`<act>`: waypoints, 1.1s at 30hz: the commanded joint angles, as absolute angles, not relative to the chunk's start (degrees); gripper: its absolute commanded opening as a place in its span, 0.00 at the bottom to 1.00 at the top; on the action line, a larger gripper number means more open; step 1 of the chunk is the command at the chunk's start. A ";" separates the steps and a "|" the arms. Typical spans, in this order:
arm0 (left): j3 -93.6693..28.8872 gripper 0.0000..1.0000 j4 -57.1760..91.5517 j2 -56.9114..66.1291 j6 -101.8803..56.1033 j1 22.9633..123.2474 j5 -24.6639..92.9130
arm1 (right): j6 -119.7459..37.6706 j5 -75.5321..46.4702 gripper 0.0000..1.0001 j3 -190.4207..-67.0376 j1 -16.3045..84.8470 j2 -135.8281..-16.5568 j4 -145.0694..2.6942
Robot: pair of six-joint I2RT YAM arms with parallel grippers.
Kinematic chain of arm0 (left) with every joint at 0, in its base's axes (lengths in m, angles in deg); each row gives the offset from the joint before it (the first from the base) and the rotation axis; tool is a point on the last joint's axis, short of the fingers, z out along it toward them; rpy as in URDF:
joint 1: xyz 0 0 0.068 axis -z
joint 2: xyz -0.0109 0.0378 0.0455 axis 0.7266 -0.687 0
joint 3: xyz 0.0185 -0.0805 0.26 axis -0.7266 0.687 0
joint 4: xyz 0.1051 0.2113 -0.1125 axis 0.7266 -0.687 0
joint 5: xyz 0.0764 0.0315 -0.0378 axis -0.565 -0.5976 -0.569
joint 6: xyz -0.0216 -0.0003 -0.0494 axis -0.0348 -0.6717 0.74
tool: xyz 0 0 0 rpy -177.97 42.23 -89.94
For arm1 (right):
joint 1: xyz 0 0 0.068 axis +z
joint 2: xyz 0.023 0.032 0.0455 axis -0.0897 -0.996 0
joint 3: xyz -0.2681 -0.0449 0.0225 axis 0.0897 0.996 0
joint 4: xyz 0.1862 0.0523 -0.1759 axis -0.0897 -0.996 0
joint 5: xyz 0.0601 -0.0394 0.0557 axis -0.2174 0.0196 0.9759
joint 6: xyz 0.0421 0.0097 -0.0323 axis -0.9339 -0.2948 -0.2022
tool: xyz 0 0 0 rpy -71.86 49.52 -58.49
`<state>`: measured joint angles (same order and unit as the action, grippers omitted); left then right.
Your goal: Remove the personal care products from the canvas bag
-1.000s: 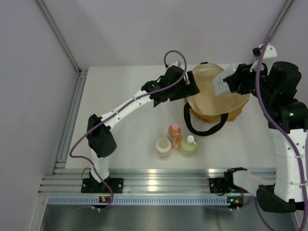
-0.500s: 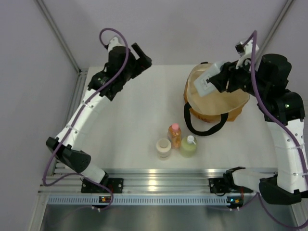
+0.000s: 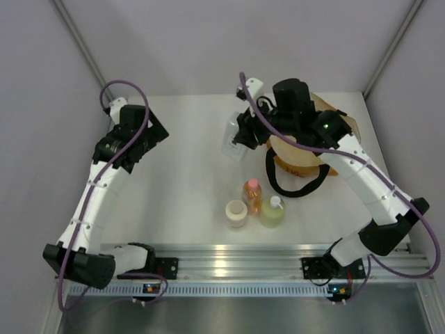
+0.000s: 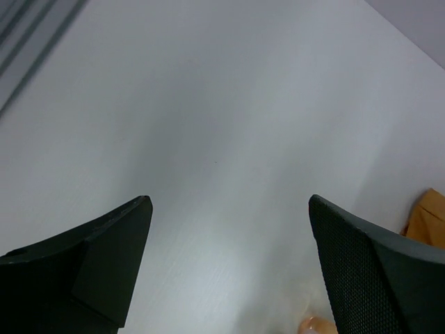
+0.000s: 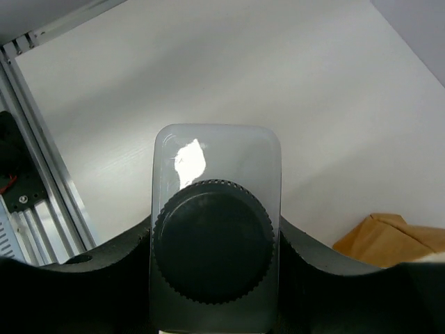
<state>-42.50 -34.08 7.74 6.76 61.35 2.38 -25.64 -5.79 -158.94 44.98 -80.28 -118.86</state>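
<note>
Three products (image 3: 252, 197) are set out on bench (image 3: 184, 184); fourth bottle (image 3: 233, 141) is gripped by right jaws, not yet placed; left jaws are held open

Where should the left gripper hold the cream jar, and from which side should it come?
Probably the round wall of the jar, from straight above, with the jaws closing on its near and far sides. It stands upright, and the orange bottle stands close at its right, so a left-to-right grip would likely hit that.

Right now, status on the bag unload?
Left gripper open, empty. Right gripper shut on black-capped bottle, outside canvas bag, over table. Jar, orange bottle, green bottle already out.
</note>
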 commanded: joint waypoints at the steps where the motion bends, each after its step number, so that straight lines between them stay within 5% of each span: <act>1: -39.07 0.98 -37.47 14.70 4.73 59.44 -2.88 | -23.68 -5.73 0.00 -157.52 49.70 -78.52 -102.42; 12: -39.94 0.98 -38.18 19.37 1.57 59.17 -3.84 | -21.48 -1.70 0.00 -137.49 54.36 -81.85 -83.26; 33: -40.11 0.98 -38.09 19.99 -0.28 59.17 -6.39 | -5.58 12.27 0.01 -130.09 54.54 -93.20 -79.56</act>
<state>-38.76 -38.26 19.33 0.62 59.38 -4.77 -10.39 5.88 -129.76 53.42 -94.53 -89.73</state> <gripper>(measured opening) 0.984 0.476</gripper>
